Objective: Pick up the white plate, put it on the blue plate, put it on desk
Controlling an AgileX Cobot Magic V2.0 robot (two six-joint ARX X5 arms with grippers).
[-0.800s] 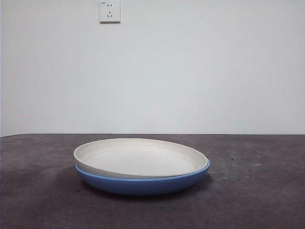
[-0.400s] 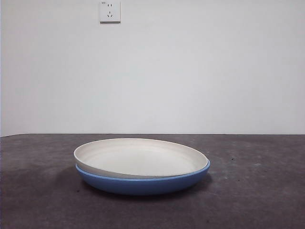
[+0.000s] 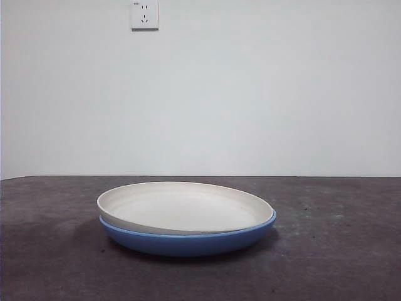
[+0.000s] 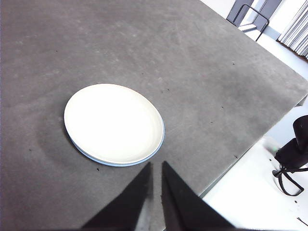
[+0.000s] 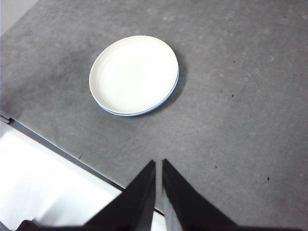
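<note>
The white plate [image 3: 182, 207] lies nested in the blue plate [image 3: 188, 241] on the desk [image 3: 338, 251], slightly shifted so its left rim overhangs. From the left wrist view the white plate [image 4: 113, 122] covers the blue plate [image 4: 161, 137], which shows only as a thin rim. In the right wrist view the white plate [image 5: 134, 73] also hides most of the blue plate [image 5: 166, 98]. My left gripper [image 4: 156, 169] hovers high above the desk, shut and holding nothing. My right gripper [image 5: 159, 166] also hangs high, shut and holding nothing. Neither arm shows in the front view.
A wall socket [image 3: 144, 14] sits on the white wall behind the desk. The desk's edge [image 4: 231, 166] runs near my left gripper, with a white floor beyond. Another desk edge [image 5: 62, 151] lies near my right gripper.
</note>
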